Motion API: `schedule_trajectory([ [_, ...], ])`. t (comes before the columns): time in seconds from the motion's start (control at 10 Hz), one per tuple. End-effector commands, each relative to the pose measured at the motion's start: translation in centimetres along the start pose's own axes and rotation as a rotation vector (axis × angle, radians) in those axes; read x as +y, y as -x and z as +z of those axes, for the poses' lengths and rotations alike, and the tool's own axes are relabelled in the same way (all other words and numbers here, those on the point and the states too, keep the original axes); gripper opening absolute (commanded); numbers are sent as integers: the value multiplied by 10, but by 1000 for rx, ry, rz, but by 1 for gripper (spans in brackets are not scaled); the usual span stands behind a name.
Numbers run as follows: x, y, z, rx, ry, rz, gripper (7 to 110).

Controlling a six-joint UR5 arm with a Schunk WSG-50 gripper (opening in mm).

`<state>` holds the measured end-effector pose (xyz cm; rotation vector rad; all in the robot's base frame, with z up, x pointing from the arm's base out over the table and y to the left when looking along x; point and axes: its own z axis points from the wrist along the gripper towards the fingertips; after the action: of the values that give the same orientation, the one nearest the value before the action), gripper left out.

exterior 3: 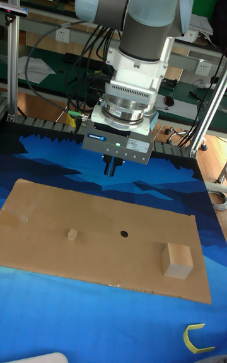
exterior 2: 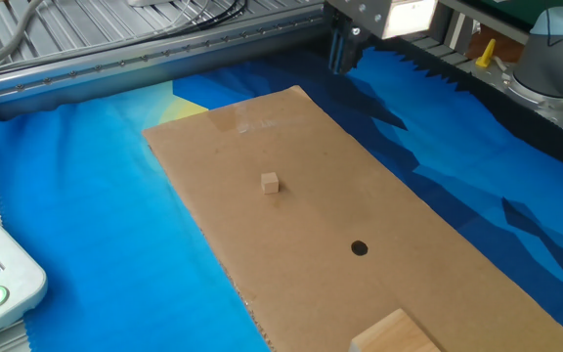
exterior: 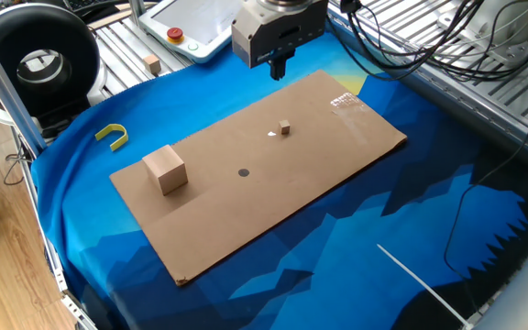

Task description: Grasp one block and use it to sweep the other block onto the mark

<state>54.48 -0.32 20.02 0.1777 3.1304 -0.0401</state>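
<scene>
The large light-tan block stands near one end of the brown cardboard sheet. The tiny wooden cube sits toward the other end. Between them lies the dark round mark. My gripper hangs high above the sheet, well away from both blocks. Its fingers are pressed together and hold nothing.
A white fleck lies beside the tiny cube, and a shiny tape patch marks a corner of the sheet. A yellow hook rests on the blue cloth. A teach pendant and a black round device stand behind.
</scene>
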Motion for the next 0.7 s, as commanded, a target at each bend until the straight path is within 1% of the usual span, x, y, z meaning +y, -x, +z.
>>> schedule_trajectory([
  [0.0, 1, -6, -1, 23, 4, 6, 7],
  [0.1, 4, -2, 0, 29, 4, -10, 7],
  [0.2, 12, 18, 5, 32, -19, -49, 7],
  [0.4, 43, 58, 21, 42, -25, -100, 7],
  [0.6, 76, 90, 44, 39, -27, -118, 7],
])
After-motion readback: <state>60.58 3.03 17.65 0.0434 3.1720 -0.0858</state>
